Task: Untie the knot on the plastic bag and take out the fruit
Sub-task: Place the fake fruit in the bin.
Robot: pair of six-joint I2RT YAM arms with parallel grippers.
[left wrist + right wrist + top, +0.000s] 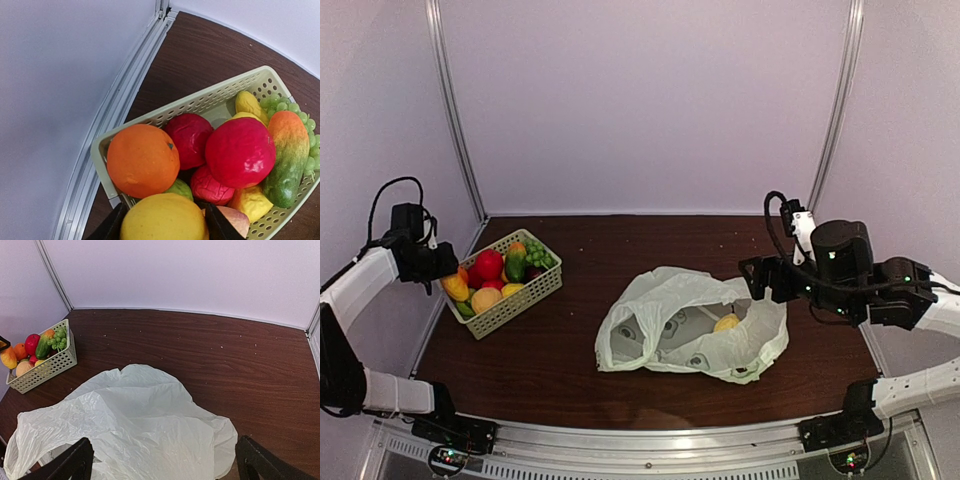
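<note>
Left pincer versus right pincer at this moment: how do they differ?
The left pincer grips a round yellow fruit; the right pincer is open and empty. The left pincer is over the pale green slotted basket, the right pincer over the crinkly translucent plastic bag. Both hang above the dark brown table.

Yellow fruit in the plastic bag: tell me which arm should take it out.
Right. The right gripper hangs open at the plastic bag beside that yellow fruit; the left gripper is over the basket, holding a second fruit.

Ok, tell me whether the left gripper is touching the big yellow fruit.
Touching. In the left wrist view the left gripper has both fingers flush against the yellow fruit, no gap.
</note>
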